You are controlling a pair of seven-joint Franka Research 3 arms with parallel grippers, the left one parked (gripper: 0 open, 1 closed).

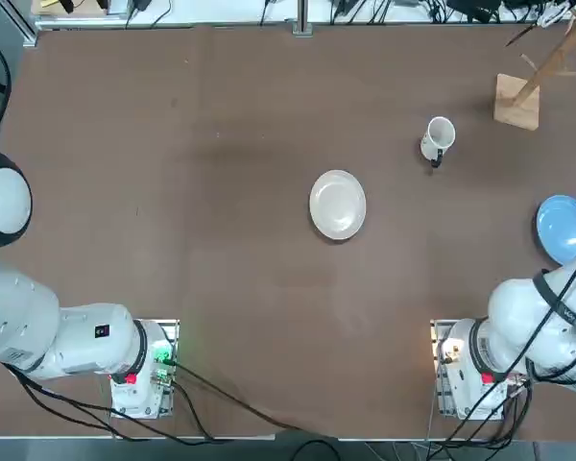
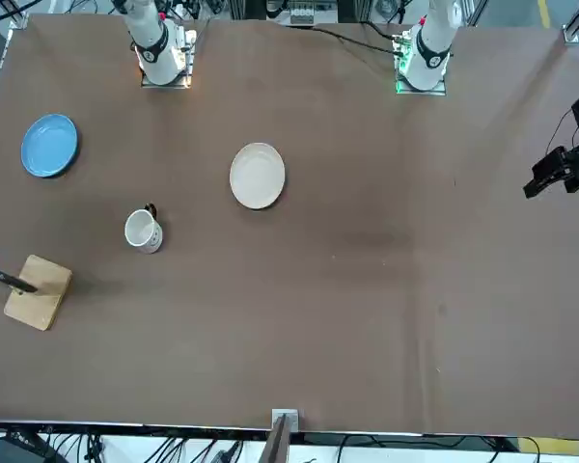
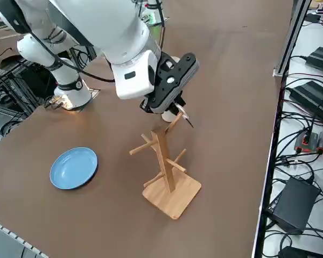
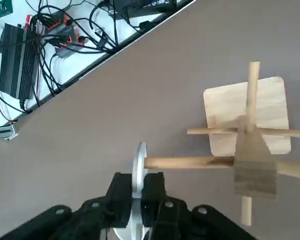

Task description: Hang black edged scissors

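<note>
My right gripper (image 3: 177, 109) hovers just above the wooden peg rack (image 3: 167, 177) at the table's far right corner, shut on the black edged scissors (image 3: 185, 117). In the wrist view the gripper (image 4: 138, 194) pinches the scissors' pale handle ring (image 4: 140, 161) edge-on. The tip of one rack peg (image 4: 190, 162) meets that ring; whether it passes through is unclear. From overhead the scissors (image 1: 533, 27) show beside the rack (image 1: 518, 99), dark blades pointing away from it. The front view catches the scissors (image 2: 0, 272) at the edge, over the rack base (image 2: 39, 292).
A white mug (image 1: 439, 137) with a dark handle stands a little inward from the rack. A white plate (image 1: 337, 204) lies mid-table, and a blue plate (image 1: 564, 229) sits near the right edge. Cables and power boxes (image 3: 307, 140) lie beyond the table's side.
</note>
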